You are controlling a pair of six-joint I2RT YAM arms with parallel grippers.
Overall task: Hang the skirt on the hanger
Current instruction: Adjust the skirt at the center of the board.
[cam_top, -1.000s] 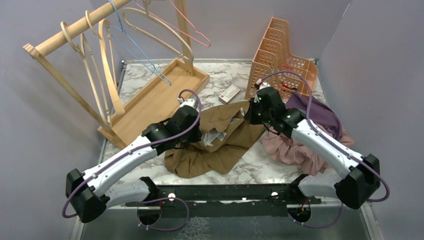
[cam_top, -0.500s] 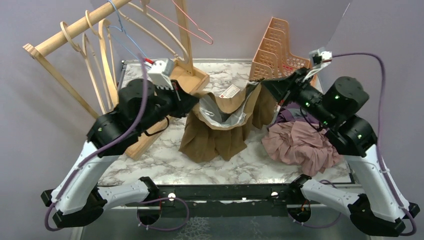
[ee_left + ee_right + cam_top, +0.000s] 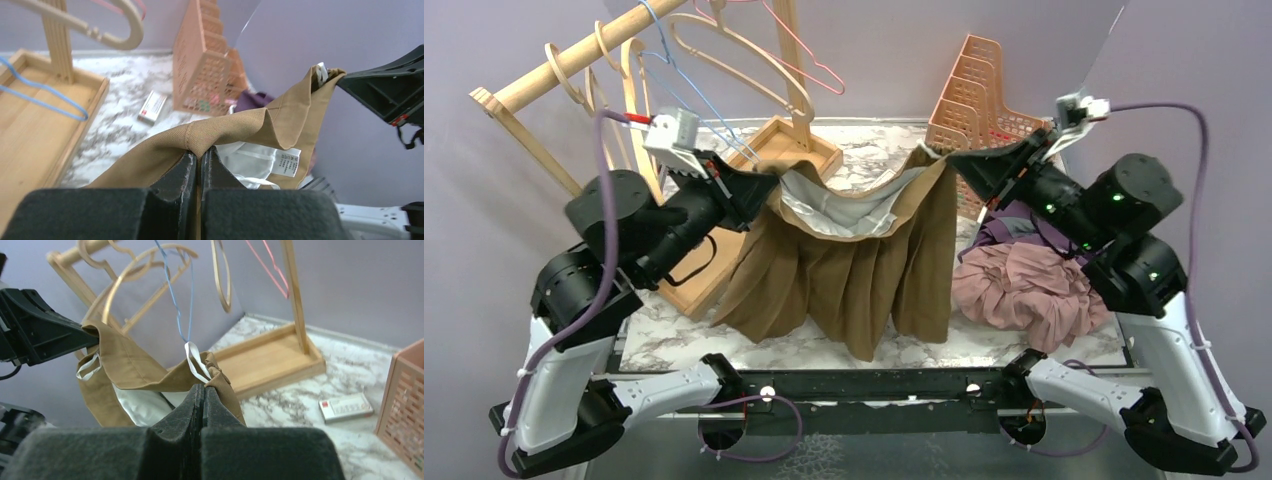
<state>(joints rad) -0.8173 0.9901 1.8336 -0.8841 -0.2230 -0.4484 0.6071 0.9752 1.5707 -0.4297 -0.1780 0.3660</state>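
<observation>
Left claw (image 3: 767,181) and right claw (image 3: 951,160) clamp the brown pleated skirt (image 3: 854,275), hanging spread, pale lining (image 3: 836,211) showing.

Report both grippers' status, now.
Left gripper: closed on the waistband of the brown skirt.
Right gripper: closed on the waistband's other end.
</observation>
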